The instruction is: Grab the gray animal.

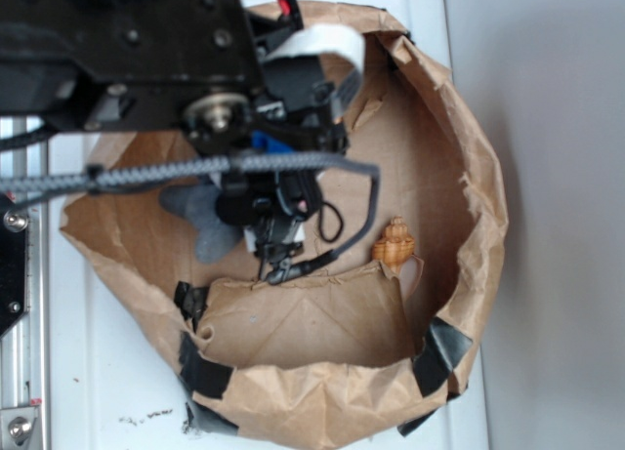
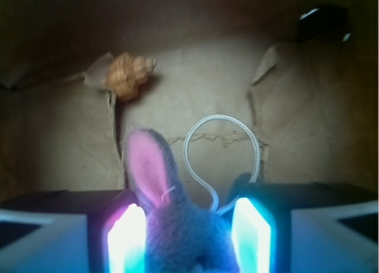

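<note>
No readable writing or brand marks found anywhere.

Wrist view: gray plush bunny (image 2: 186, 240) sits between gripper (image 2: 188, 237) fingers, pink-lined ear (image 2: 148, 166) pointing up and away from camera, leaning slightly left; we read long axis as running along that ear line. White loop string (image 2: 222, 148) arcs off beyond head, right of ear.

Glowing finger pads (image 2: 125, 240) flank bunny close on both sides, jaws partly closed; firm contact we cannot confirm.

Exterior view: gray limb (image 1: 200, 221) pokes out left from under gripper, on floor of brown paper bag (image 1: 469, 177). Tan ridged shell (image 1: 395, 243) lies apart, to right.
</note>
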Available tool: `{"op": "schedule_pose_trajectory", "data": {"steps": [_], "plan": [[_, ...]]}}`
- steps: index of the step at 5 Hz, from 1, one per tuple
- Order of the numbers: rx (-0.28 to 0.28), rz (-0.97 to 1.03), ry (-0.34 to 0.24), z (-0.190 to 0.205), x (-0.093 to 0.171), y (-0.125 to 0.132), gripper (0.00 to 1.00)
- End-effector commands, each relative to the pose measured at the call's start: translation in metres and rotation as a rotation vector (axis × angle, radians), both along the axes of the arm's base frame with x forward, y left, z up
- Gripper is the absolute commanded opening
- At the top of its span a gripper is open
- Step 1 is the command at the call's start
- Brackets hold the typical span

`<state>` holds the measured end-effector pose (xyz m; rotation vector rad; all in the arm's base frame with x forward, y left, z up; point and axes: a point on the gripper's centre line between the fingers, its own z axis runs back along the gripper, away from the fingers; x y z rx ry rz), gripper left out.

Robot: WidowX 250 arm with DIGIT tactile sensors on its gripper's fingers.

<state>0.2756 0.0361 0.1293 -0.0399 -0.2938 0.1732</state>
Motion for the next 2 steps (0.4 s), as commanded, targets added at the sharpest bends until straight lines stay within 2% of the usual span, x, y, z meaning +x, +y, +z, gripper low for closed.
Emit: {"op": "schedule_pose_trajectory", "data": {"steps": [1, 2], "plan": [[-0.024, -0.054, -0.111, 0.0717, -0.0020, -0.0155, 0.00], [-0.029, -0.048, -0.162, 0.0748, -0.0031, -0.0139, 0.00]]}}
